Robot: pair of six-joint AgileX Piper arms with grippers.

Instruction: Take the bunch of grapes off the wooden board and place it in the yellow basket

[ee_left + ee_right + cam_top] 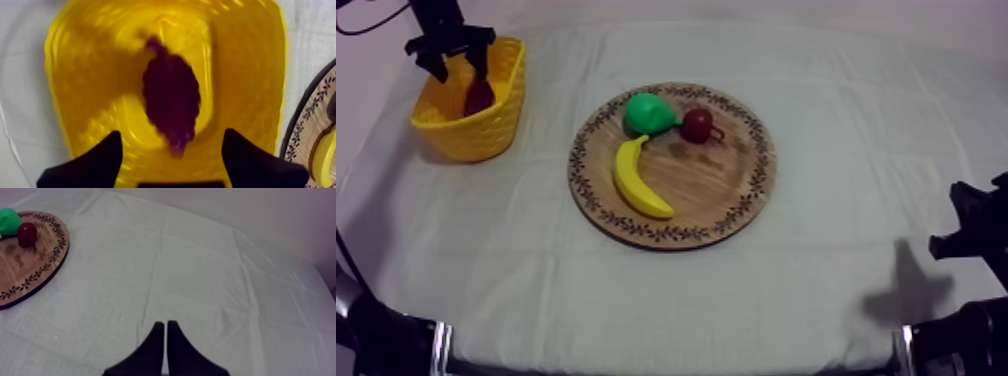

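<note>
We see the bunch of grapes [170, 100] inside the yellow basket [486, 135], lying on its floor approx. in the middle, off the wooden board [706, 190]. In our left wrist view its long axis runs straight away from the fingers [95, 162], along the midline btw. them. One tapered end points back toward the gap, the thinner end toward the basket's far wall; which is the stem we can't tell. In the top view it shows as a dark shape low in the basket, under the gripper.

Our left gripper [461, 78] hangs over the basket at the table's far left, pincer wide, both fingers clear of the grapes, nothing held.

Our right gripper [165, 325] hangs at the right side well above bare cloth [210, 268], pincer narrow: fingers together as a wedge w/ nothing btw. them. The board lies well off to its side.

On the board: banana [636, 182], pear [648, 112], small red fruit [697, 125]. Pear & red fruit sit just beside each other near the far rim. The banana lies nearer us, one end close to the pear. Basket & board are apart, cloth btw. them.
</note>
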